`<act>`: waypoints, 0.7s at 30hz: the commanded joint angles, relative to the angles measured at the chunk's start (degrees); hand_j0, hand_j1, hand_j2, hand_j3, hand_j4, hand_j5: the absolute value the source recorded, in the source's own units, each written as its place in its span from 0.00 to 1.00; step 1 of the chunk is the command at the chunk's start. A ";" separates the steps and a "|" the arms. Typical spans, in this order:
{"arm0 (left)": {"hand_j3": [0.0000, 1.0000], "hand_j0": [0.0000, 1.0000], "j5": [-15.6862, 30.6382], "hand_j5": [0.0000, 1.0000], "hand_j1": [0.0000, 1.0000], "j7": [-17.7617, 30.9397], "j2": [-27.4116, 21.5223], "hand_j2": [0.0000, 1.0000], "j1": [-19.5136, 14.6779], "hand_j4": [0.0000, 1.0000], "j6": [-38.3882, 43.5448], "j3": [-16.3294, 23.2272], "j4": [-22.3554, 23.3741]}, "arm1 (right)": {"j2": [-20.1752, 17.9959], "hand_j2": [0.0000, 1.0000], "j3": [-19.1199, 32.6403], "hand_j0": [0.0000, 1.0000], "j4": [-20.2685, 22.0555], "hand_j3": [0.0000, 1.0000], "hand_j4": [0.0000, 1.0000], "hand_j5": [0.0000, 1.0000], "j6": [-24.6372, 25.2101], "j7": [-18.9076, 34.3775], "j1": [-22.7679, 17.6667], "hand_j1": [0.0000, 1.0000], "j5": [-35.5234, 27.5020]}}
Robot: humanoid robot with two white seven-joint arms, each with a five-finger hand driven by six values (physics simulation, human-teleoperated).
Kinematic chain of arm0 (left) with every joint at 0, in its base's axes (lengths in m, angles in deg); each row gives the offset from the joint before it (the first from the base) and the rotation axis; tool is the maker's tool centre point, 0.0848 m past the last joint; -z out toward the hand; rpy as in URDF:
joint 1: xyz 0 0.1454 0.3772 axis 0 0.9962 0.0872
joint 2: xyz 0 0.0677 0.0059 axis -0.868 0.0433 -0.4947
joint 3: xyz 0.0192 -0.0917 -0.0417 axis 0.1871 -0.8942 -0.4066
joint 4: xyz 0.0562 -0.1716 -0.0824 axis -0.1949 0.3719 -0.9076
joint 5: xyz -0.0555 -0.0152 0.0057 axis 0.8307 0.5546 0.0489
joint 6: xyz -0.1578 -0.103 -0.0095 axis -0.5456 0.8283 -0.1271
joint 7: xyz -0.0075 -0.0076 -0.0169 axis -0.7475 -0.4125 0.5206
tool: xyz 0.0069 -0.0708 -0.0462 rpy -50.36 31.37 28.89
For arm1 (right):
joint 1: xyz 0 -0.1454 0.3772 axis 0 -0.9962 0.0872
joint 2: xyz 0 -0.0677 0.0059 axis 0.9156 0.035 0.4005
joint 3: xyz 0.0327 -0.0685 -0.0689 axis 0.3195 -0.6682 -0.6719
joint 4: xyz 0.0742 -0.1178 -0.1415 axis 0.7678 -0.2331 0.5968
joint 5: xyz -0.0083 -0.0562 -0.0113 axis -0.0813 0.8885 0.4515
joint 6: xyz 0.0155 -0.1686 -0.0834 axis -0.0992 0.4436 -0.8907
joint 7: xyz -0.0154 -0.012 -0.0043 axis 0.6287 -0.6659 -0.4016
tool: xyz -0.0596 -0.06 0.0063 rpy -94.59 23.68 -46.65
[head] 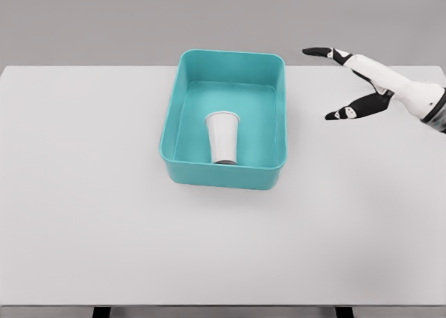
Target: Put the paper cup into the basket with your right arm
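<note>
Spanning table: a white surface is seen filling nearly the whole head view, passing beneath the right hand and running far off to that hand's left; dark supports are glimpsed under its near edge.

Basket: a teal rectangular tub with rounded corners is set on the table, well apart from the right hand and to its left in the view, slightly nearer the camera than the fingertips. Its rim is not touched by any finger.

Paper cup: a white cup is found inside the basket, lying on the basket floor with its wider mouth pointed away from the camera and its narrow base against the near wall. It is placed left of and below the right hand in the view, clear of it.

Right hand: it is held above the table near the far right edge, its arm entering from the right. The fingers are spread apart, dark-tipped and stretched leftward toward the basket, and nothing is grasped between them.
</note>
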 commanded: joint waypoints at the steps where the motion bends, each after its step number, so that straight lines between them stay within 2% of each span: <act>1: 1.00 1.00 0.00 1.00 1.00 0.01 0.00 1.00 0.00 1.00 0.00 0.00 0.01 | -2.11 1.00 -0.05 1.00 0.13 1.00 1.00 1.00 0.04 -0.23 0.00 1.00 1.31; 21: 1.00 1.00 0.00 1.00 1.00 0.01 0.00 1.00 0.00 1.00 0.00 0.00 0.01 | -2.11 1.00 0.04 1.00 -0.13 1.00 1.00 1.00 0.04 -0.23 -0.18 1.00 2.27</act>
